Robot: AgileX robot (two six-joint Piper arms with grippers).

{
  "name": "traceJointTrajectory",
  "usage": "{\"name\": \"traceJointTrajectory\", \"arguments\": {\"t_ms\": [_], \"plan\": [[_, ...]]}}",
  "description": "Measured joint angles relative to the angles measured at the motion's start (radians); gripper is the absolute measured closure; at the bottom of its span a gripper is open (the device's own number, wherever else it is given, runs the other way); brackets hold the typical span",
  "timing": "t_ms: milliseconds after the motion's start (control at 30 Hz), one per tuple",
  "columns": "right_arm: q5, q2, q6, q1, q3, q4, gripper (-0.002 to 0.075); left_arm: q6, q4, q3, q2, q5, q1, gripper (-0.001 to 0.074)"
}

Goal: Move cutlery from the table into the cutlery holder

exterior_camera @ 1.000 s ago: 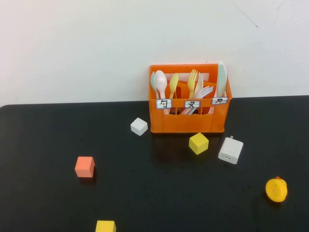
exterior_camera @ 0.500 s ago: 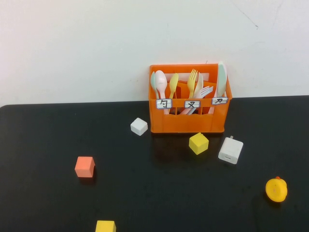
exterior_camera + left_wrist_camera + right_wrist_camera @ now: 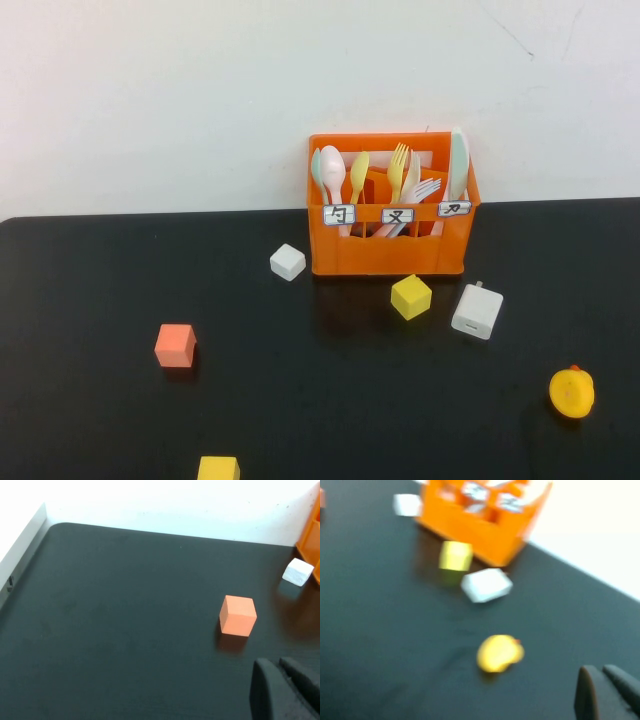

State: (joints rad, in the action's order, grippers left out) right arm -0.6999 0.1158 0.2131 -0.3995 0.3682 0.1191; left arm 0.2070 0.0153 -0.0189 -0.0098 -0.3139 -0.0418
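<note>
The orange cutlery holder [image 3: 390, 245] stands at the back of the black table [image 3: 90, 290], against the white wall. A pale pink spoon [image 3: 333, 170] stands in its left compartment and a pale pink fork [image 3: 425, 188] leans in the middle one, among yellow and pale green cutlery. No cutlery lies on the table. Neither gripper shows in the high view. My left gripper [image 3: 275, 663] is shut and empty, above the table near an orange-red cube [image 3: 238, 615]. My right gripper [image 3: 600, 669] is shut and empty, near a yellow duck [image 3: 499, 653]; the holder [image 3: 470, 525] is farther off.
On the table are a white cube [image 3: 288, 262], a yellow cube [image 3: 411, 296], a white charger [image 3: 477, 311], the yellow duck [image 3: 572, 392], the orange-red cube [image 3: 175, 345] and a second yellow cube [image 3: 218, 468] at the front edge.
</note>
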Motion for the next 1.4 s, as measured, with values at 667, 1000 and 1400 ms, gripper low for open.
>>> {"name": "traceJointTrajectory", "arguments": {"t_ms": [667,1000,1400], "plan": [[0.389,-0.127,0.017,0.472,-0.385,-0.235,0.0728,0.0,0.0,0.0,0.0,0.0,0.0,0.0737],[0.351,-0.127,0.017,0.476,-0.386,-0.238,0.0728,0.002,0.0,0.0,0.0,0.0,0.0,0.0737],[0.34,-0.127,0.017,0.44,-0.386,-0.2,0.0728,0.005,0.0,0.0,0.0,-0.001,0.0,0.0737]]}}
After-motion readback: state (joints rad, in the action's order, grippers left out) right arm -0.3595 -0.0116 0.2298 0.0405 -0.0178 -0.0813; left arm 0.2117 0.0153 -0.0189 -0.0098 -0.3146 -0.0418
